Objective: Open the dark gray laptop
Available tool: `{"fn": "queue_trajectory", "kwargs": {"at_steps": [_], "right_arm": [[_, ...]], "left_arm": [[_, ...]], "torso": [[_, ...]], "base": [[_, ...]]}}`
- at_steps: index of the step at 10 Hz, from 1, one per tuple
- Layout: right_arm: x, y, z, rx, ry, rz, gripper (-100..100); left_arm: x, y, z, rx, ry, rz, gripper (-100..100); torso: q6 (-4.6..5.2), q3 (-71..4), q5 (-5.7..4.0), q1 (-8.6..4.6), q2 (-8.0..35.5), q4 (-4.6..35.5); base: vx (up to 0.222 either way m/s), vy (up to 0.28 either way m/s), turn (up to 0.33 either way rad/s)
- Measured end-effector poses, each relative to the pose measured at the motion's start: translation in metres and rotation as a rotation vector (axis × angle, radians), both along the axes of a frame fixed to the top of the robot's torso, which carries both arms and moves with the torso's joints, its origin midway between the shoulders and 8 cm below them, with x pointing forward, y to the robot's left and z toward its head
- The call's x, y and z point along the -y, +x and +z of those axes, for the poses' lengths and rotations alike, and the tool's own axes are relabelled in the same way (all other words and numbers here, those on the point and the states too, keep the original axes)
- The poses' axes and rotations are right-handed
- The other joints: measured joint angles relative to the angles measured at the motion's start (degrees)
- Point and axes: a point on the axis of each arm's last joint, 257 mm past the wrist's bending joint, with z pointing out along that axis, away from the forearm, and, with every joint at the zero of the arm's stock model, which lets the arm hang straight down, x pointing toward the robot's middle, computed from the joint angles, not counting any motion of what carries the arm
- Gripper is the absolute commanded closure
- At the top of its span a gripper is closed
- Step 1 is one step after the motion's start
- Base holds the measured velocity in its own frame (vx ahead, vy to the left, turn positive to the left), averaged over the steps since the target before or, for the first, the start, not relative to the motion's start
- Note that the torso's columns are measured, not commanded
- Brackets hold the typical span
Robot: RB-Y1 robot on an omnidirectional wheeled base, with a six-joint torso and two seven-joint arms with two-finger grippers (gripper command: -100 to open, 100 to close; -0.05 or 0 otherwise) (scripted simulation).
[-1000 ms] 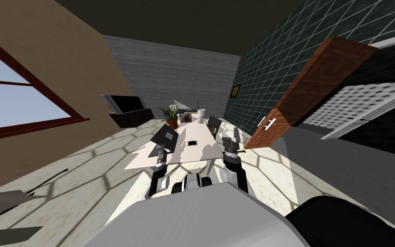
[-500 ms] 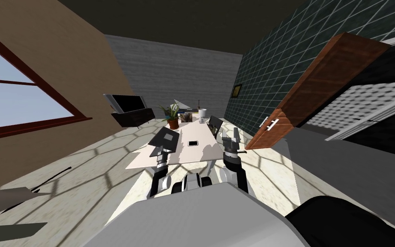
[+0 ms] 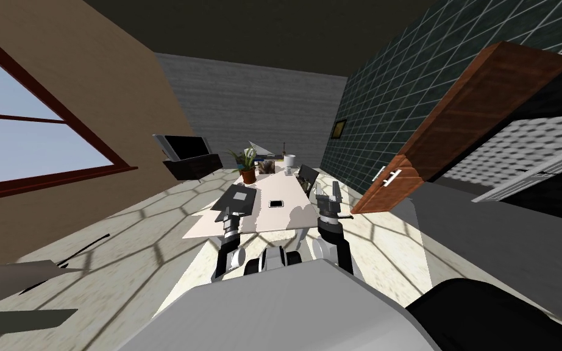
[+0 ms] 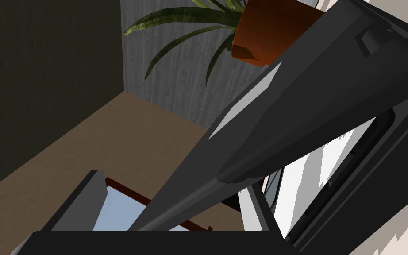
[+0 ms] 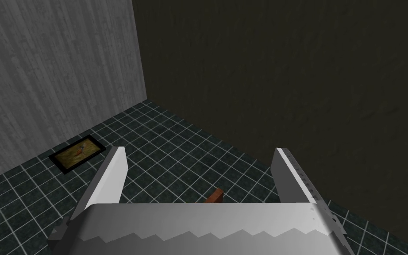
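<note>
Laptop (image 3: 237, 198): near-left of table (image 3: 286, 214), lid part-raised.
L gripper (image 3: 229, 214): jaws wide, lid edge between.
R gripper (image 3: 330, 191): jaws wide, idle.
Tip: push under lid edge, follow hinge arc, slow.

Daylight from the window (image 3: 36, 140) throws bright patches on the honeycomb-patterned floor (image 3: 139, 256); the ceiling (image 3: 261, 30) is dim. The walls (image 3: 121, 91) splay at the corners. The laptop (image 4: 313, 102) shows 1 pale streak, perhaps glare.

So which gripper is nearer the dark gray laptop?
Left. The left gripper is at the near edge of the laptop; the right gripper hangs off to its right.
</note>
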Motion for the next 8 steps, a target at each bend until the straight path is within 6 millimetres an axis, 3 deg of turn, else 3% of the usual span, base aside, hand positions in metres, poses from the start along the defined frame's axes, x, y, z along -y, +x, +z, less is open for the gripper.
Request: {"fn": "queue_trajectory", "kwargs": {"at_steps": [8], "right_arm": [[0.000, 0.000, 0.000, 0.000, 0.000, 0.000, 0]], "left_arm": [[0.022, 0.048, 0.042, -0.012, 0.009, -0.033, -100]], "torso": [[-0.03, 0.0, -0.08, -0.12, 0.0, 0.1]], "base": [[-0.046, 0.009, 0.033]]}}
